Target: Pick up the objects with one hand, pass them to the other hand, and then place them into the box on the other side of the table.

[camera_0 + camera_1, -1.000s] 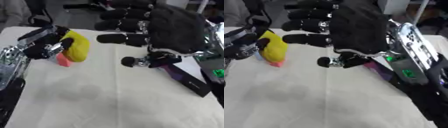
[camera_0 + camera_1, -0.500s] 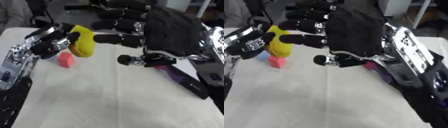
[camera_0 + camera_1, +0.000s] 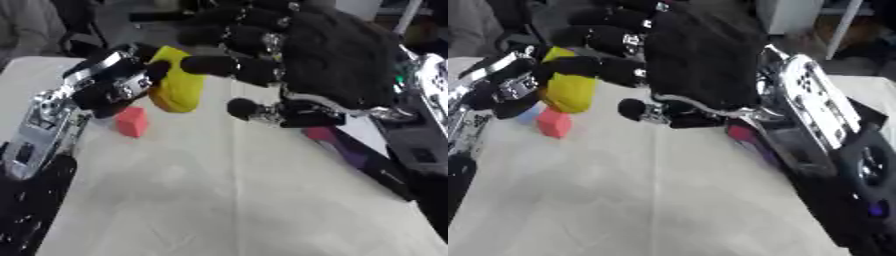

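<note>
**Yellow thing up off the counter, right hand spread wide next to it**

So your left hand [image 3: 109, 87] has its fingers curled round the yellow object [image 3: 179, 85] and it's held up above the counter [image 3: 227, 200], over on the left side toward the far edge. The object is rounded, plain yellow, and I can't tell what it actually is. Your right hand [image 3: 332, 60] is big in the middle of both eye views, back of the hand toward the camera, fingers straight and spread and pointing left. One fingertip [image 3: 197, 64] reaches across right at the yellow object; it looks like it's touching or just about, can't say which. That hand isn't holding anything.

Under the left hand there's a small pink-red block [image 3: 131, 121] sitting on the counter. In the right eye view a bit of something pale blue [image 3: 528, 115] peeks out just beside the block, too hidden to call.

The counter itself is covered in an off-white cloth-like surface with a faint seam running down the middle. On the right side, partly behind your right arm, there's a dark box [image 3: 372, 160] with purple and a pinkish-red bit inside.

Room-wise: dark clutter beyond the far edge, looks like black stands or chair legs, and a white pole at the upper right [image 3: 846, 22]. Pretty blurry back there.
</note>
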